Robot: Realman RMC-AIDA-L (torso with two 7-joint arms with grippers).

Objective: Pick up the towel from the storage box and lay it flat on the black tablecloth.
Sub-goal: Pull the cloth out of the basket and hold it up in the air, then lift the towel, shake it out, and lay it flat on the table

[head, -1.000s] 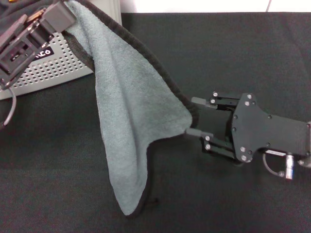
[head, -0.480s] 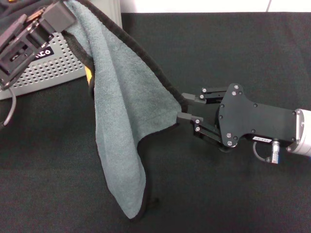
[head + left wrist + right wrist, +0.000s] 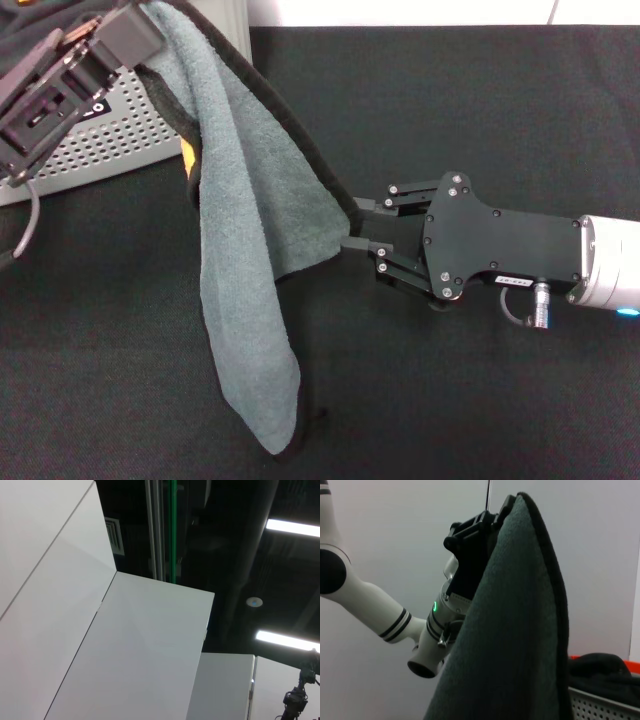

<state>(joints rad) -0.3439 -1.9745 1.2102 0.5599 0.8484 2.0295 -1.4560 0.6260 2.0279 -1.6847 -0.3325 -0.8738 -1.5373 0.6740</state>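
Observation:
The grey-green towel (image 3: 250, 230) with black edging hangs from my left gripper (image 3: 138, 28), which is raised above the storage box (image 3: 110, 140) and shut on the towel's top corner. The towel's lower end reaches down to the black tablecloth (image 3: 450, 400). A bit of its orange reverse (image 3: 187, 160) shows beside the box. My right gripper (image 3: 352, 224) is at the towel's right edge, fingers apart with the black edging between them. The right wrist view shows the towel (image 3: 515, 640) hanging close in front, held at its top by the left gripper (image 3: 495, 515).
A dark charcoal cloth (image 3: 600, 667) lies in the perforated storage box (image 3: 600, 705). The left wrist view shows ceiling lights, white panels and part of a robot arm. The tablecloth spreads around and behind the right arm.
My right gripper has moved left toward the towel and its fingers have narrowed around the edge. The towel's right corner has shifted left with it. The left gripper has held still.

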